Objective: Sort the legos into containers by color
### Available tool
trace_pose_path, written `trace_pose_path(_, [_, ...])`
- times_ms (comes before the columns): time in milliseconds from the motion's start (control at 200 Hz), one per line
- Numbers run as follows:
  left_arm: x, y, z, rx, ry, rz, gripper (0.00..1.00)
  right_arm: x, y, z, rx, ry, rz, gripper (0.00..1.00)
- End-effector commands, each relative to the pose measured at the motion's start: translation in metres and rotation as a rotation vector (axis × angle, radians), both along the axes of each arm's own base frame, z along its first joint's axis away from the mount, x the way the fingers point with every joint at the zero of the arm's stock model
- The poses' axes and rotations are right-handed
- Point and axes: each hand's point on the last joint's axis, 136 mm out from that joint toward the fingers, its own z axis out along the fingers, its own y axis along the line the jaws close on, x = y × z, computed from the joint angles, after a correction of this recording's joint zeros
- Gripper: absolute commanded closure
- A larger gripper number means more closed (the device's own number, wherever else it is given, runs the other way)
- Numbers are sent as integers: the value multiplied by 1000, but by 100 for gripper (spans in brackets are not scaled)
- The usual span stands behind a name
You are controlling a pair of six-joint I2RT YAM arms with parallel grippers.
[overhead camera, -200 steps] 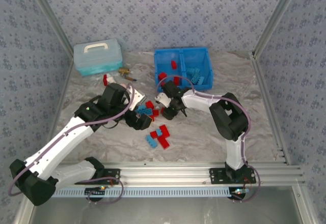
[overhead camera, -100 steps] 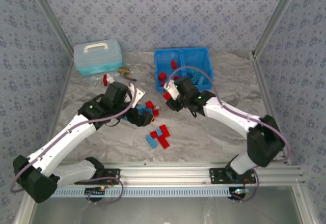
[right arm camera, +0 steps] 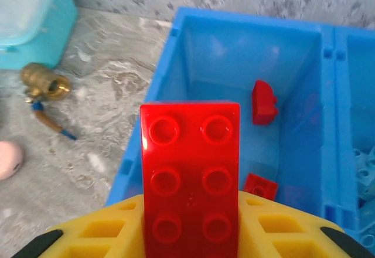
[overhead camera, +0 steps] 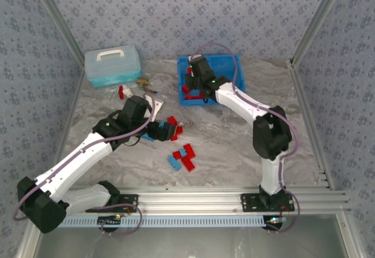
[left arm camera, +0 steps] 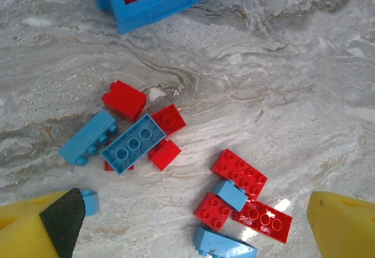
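Step in hand, as judged: delivery of a red brick to the red side of the bin. Keep the right gripper [overhead camera: 191,87] clenched on the red six-stud brick [right arm camera: 190,179], seen in the right wrist view over the near wall of the blue bin [right arm camera: 176,29]. Advance toward 12 o'clock, clear of that wall, and stop over the left compartment [right arm camera: 222,64], above the red legos [right arm camera: 265,102] already lying there. Hold to 9 o'clock of the centre divider [right arm camera: 328,53]; avoid the light blue legos [right arm camera: 364,167] at 3 o'clock of it. Lower before parting the fingers, to prevent a bounce over the rim. Leave the left gripper [overhead camera: 163,131] released, jaws wide apart with nothing gripped, poised over the loose legos [left arm camera: 133,143] on the marbled table [left arm camera: 263,64], at 6 to 7 o'clock of the bin in the top view. For the next pick there, prefer a brick standing apart from its neighbours. Against the picture half a second back, note a shift of the right gripper toward 12 o'clock, from the table just short of the bin to over the left compartment, and a swing of the right elbow inward. Against the picture one second back, note a lift away from the loose pile. Note almost no change at the left arm.
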Motion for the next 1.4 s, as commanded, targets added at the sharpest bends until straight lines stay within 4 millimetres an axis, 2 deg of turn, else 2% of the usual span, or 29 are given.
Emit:
trace_pose_path(0, [-1,7,8,-34,-17,47,1,15,-10,-23,10,73,-111,63])
trace_pose_path(175, [-2,22,4,-14,-30,116,1,39,-6,-61,29,135,-152,63])
trace_pose_path(285, [-2,24,3,-22,-31,132,1,48,-3,-82,32,174,-180,62])
trace_pose_path(425, [-5,26,3,-30,-27,144,1,52,-3,-93,1,193,-187,57])
trace_pose_path(530, [-6,28,-1,-36,-15,161,1,51,-4,-89,-1,198,-185,51])
trace_pose_path(610, [-6,28,-6,-40,-3,175,1,49,-3,-77,5,188,-163,43])
trace_pose_path(685, [-3,29,-15,-33,14,201,1,45,-4,-61,4,173,-147,43])
trace_pose_path(789, [4,26,-26,-19,43,220,1,34,-7,-23,30,122,-123,43])
trace_pose_path(834, [7,22,-31,-13,62,223,1,25,-9,-1,53,89,-107,43])
trace_pose_path(924, [13,13,-41,-1,106,220,1,-2,-14,33,84,27,-68,42])
trace_pose_path(954, [15,11,-44,4,123,225,1,-13,-17,51,99,-4,-50,41])
trace_pose_path(1014, [20,8,-51,13,153,249,1,-38,-22,68,117,-37,-2,37])
trace_pose_path(1044, [23,8,-55,20,168,276,1,-50,-25,73,124,-46,22,35])
trace_pose_path(1074, [27,11,-60,27,179,320,1,-64,-30,89,142,-75,45,32])
trace_pose_path(1109, [31,15,-66,34,199,385,1,-77,-35,91,143,-84,68,29])
trace_pose_path(1129, [33,17,-70,33,212,423,1,-85,-39,102,153,-108,80,26])
trace_pose_path(1179, [36,18,-80,18,250,499,1,-102,-49,108,148,-127,95,19])
trace_pose_path(1254, [39,8,-93,-16,291,541,1,-120,-64,113,122,-140,101,9])
trace_pose_path(1399, [49,-14,-107,20,280,541,1,-140,-85,103,60,-102,91,2])
